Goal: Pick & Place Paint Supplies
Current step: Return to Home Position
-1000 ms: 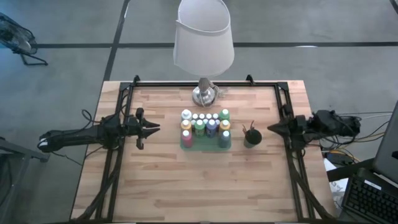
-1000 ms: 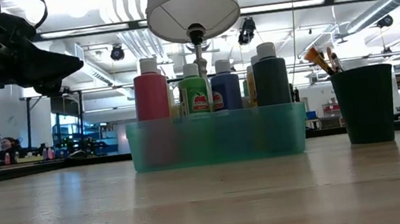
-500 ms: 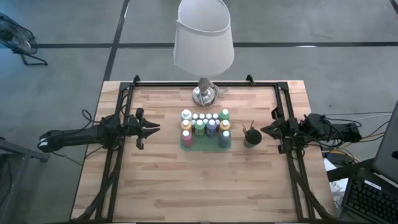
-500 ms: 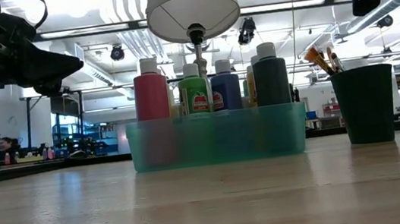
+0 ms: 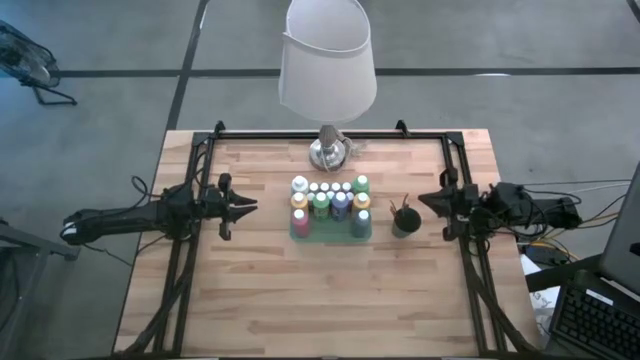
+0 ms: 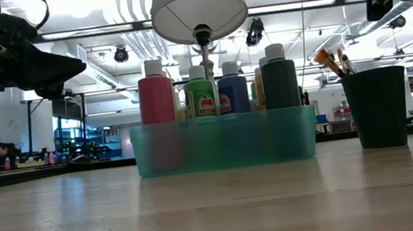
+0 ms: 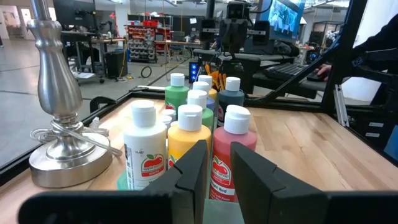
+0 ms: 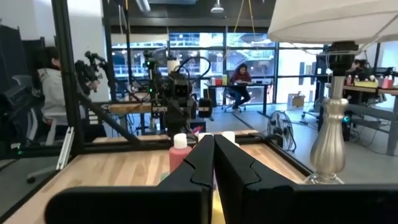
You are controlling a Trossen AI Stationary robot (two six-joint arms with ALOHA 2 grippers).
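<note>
Looking down from above, we see the paint bottles [image 5: 330, 198] clustered in a green tray [image 5: 330, 233] at the frame's centre, just below the lamp [image 5: 328, 70]. The black cup [image 5: 404, 223] stands just right of the tray. The left gripper [image 5: 246, 206] hovers at centre-left, and the right gripper [image 5: 423, 203] is just upper right of the cup.

In the low view, paintbrushes [image 6: 329, 61] stick out of the cup at right.

In the left wrist view, we find the jaws narrowly parted and empty.

In the right wrist view, the jaws meet, holding nothing.
</note>
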